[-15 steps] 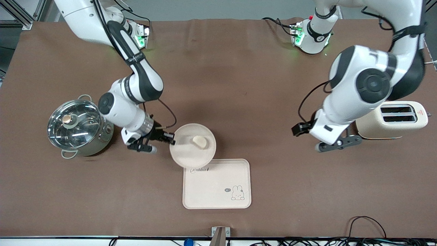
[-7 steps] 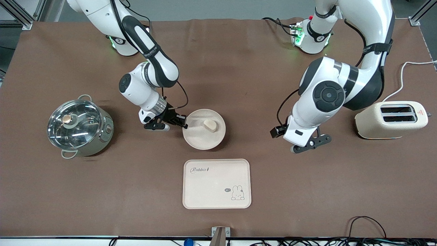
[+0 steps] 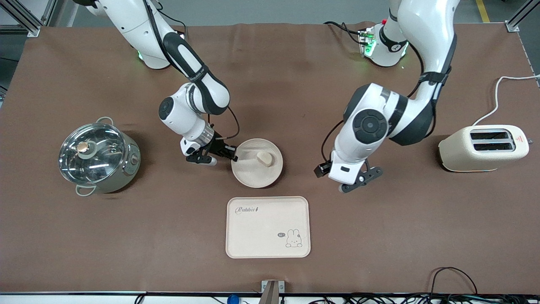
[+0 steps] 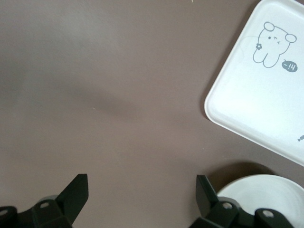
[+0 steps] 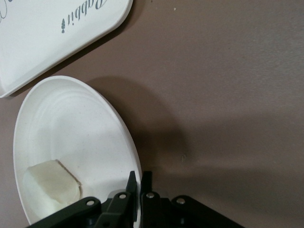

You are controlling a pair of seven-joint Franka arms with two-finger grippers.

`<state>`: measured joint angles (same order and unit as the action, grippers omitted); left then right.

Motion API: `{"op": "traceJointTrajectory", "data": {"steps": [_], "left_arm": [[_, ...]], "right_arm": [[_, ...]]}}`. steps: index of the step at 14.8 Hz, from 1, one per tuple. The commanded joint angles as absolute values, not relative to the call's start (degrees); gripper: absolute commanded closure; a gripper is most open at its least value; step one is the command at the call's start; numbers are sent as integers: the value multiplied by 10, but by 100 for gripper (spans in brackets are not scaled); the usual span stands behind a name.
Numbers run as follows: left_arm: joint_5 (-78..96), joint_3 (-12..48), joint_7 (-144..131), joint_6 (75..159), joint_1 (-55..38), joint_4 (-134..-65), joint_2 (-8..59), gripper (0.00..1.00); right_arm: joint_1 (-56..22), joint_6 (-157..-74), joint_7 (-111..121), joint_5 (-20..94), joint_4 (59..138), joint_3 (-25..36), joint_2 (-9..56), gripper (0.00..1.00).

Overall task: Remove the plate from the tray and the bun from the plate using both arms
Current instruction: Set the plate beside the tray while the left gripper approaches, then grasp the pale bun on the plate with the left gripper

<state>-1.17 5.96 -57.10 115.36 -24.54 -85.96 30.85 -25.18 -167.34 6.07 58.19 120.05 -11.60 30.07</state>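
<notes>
The round cream plate (image 3: 253,174) is low over the brown table, farther from the front camera than the tray. The small pale bun (image 3: 264,158) lies on it. My right gripper (image 3: 233,155) is shut on the plate's rim at the side toward the right arm's end. The right wrist view shows the jaws (image 5: 140,183) pinching the rim, with the plate (image 5: 71,133) and the bun (image 5: 50,187). My left gripper (image 3: 356,179) is open and empty over bare table between the plate and the toaster. Its fingers (image 4: 76,192) stand wide apart, and the plate's edge (image 4: 270,192) shows beside one.
The rectangular cream tray with a rabbit drawing (image 3: 253,236) lies nearer the front camera than the plate; it also shows in both wrist views (image 4: 247,99) (image 5: 47,33). A steel pot with a glass lid (image 3: 98,157) stands toward the right arm's end. A cream toaster (image 3: 483,147) stands toward the left arm's end.
My right gripper has carried the plate and bun off the tray's edge, farther from the front camera and toward the left arm's end. My left arm has swung from the toaster toward the plate.
</notes>
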Motion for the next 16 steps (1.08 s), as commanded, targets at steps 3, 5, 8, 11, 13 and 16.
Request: {"op": "traceJointTrajectory", "data": {"steps": [3,5,8,11,13,16], "left_arm": [[-11,57,-635,1200,-279,-856,332,0],[-12,57,-670,1219,-293,-853,350,0],[-12,55,-743,1262,-324,-851,380,0],[-10,57,-798,1313,-346,-850,409,0],[-9,57,-821,1330,-362,-837,427,0],[-8,55,-872,1331,-384,-798,461,0]], "right_arm": [[-253,-1679,76,603,1172,-119,324,57],[-260,-1691,77,604,1178,-119,325,22],[-268,-1707,74,604,1185,-119,317,0],[-260,-1702,68,604,1170,-119,290,0],[-252,-1671,48,603,1151,-114,285,0],[-201,-1539,49,566,1150,-92,246,0]]}}
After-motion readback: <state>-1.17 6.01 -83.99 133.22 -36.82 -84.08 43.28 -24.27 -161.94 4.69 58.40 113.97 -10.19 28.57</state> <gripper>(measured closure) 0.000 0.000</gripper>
